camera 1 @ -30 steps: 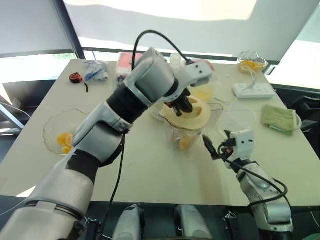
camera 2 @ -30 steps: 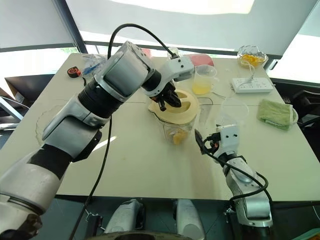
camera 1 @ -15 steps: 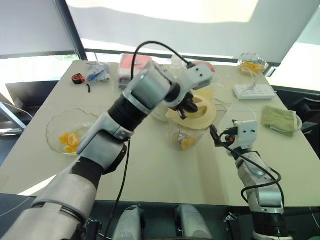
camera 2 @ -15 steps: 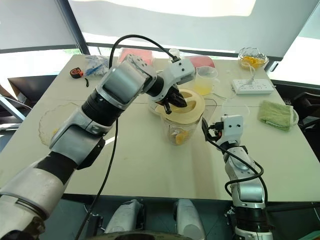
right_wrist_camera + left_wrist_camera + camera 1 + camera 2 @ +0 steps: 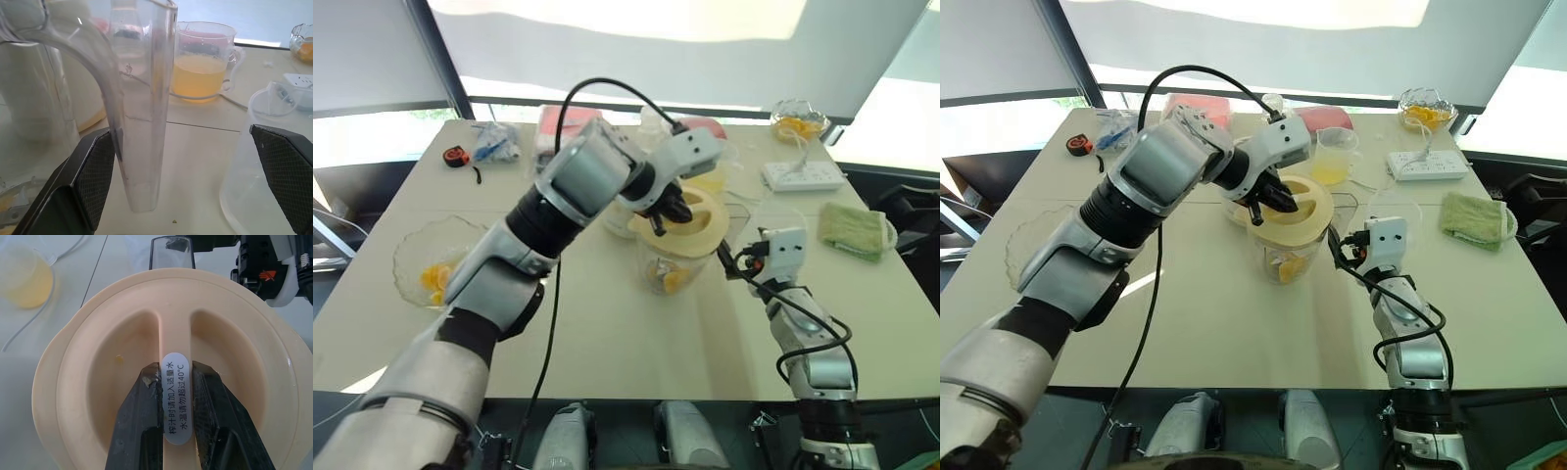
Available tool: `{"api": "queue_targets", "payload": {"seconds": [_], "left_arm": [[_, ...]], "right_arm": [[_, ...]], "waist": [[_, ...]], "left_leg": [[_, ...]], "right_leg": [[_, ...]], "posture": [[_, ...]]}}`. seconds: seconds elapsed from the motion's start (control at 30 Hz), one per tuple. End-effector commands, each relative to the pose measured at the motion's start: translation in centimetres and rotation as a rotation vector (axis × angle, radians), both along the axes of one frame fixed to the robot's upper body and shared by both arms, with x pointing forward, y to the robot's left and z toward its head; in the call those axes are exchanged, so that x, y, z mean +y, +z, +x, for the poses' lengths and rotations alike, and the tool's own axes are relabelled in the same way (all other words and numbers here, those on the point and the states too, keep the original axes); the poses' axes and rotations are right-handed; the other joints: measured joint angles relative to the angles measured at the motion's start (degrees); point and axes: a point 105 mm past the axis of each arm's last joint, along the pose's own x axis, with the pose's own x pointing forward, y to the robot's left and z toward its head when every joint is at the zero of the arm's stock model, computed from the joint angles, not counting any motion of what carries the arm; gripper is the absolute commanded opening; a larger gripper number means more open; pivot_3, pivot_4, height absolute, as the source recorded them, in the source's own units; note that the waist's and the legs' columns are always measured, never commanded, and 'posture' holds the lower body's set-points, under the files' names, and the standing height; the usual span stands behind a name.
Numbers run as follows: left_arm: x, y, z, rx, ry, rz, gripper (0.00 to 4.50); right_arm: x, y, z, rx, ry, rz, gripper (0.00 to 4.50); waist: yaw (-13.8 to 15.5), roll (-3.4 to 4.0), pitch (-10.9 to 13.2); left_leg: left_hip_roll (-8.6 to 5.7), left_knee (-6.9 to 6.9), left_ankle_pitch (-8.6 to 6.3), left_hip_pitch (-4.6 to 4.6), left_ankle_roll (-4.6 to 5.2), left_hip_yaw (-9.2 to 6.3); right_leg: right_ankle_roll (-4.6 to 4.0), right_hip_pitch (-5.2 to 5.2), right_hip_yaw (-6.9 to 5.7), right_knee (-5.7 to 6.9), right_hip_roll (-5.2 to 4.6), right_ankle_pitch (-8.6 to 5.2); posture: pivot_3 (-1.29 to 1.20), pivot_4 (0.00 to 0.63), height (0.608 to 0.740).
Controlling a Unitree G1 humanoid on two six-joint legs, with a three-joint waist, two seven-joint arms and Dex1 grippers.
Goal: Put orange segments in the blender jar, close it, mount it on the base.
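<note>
Desk carries everything, with the blender jar near its middle and orange segments visible through the clear wall at the bottom. More segments sit in the shallow glass bowl off to the left edge. Cream lid now sits level on the jar mouth; a second ago it rode slightly canted, so seating looks close to done, though I can't confirm it's locked.

Left claw is pinching the lid's centre rib from above, fingers pressed on either side of the labelled ridge.

Right claw has come forward to the jar handle with jaws spread wide; the handle is between them, one finger just beside it, not yet gripped. Reads as a brace for the lid press or prep for the lift.

Base isn't clearly identifiable behind the left arm. Measuring cup of juice, empty clear cup, power strip and green cloth lie behind and right of the jar.
</note>
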Motion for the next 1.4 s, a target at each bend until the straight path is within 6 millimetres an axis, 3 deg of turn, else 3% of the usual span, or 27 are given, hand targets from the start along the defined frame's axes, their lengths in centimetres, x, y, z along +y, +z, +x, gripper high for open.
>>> {"api": "queue_targets", "payload": {"seconds": [0.03, 0.33, 0.9, 1.2, 1.4], "left_arm": [[0.7, -3.3, -0.8, 0.080, -0.072, 0.082, 0.24], [1.7, -4.2, -0.6, 0.006, -0.172, 0.102, 0.24], [1.0, -3.9, -0.4, 0.080, -0.062, 0.082, 0.24], [2.1, -6.1, -0.1, 0.123, 0.056, 0.101, 0.24], [2.1, -6.6, -0.2, 0.107, 0.059, 0.102, 0.24]], "right_arm": [[0.2, 1.3, 0.4, -0.060, 0.001, -0.007, 4.50], [0.4, 1.5, 0.6, -0.072, 0.008, -0.003, 4.50], [0.1, 1.6, 1.6, -0.079, -0.025, 0.009, 4.50], [0.2, 1.7, 1.9, -0.083, -0.035, 0.035, 4.50], [0.2, 1.8, 1.8, -0.084, -0.035, 0.046, 4.50]], "waist": [[0.00, 0.01, 0.00], [0.09, 0.04, -0.02], [0.02, 0.03, -0.01], [0.00, 0.04, -0.04], [-0.02, 0.05, -0.08]], "left_leg": [[0.00, -0.03, 0.00, 0.00, 0.00, 0.00], [-0.07, -0.55, 0.01, 0.02, 0.01, 0.07], [-0.07, -0.55, 0.01, 0.29, 0.01, 0.08], [-0.05, -0.56, 0.01, 0.34, 0.01, 0.07], [0.01, -0.62, 0.00, 0.77, 0.00, 0.06]], "right_leg": [[0.00, -0.01, 0.00, -0.01, 0.00, 0.00], [0.01, -0.02, 0.00, -0.42, 0.04, 0.00], [0.00, 0.23, 0.02, -0.47, 0.05, 0.00], [0.01, 0.26, 0.02, -0.46, 0.06, 0.01], [0.01, 0.62, 0.04, -0.50, 0.02, -0.01]], "posture": [[0.00, 0.150, 0.740], [0.00, 0.150, 0.740], [0.00, 0.150, 0.740], [0.00, 0.150, 0.740], [0.00, 0.150, 0.740]]}}
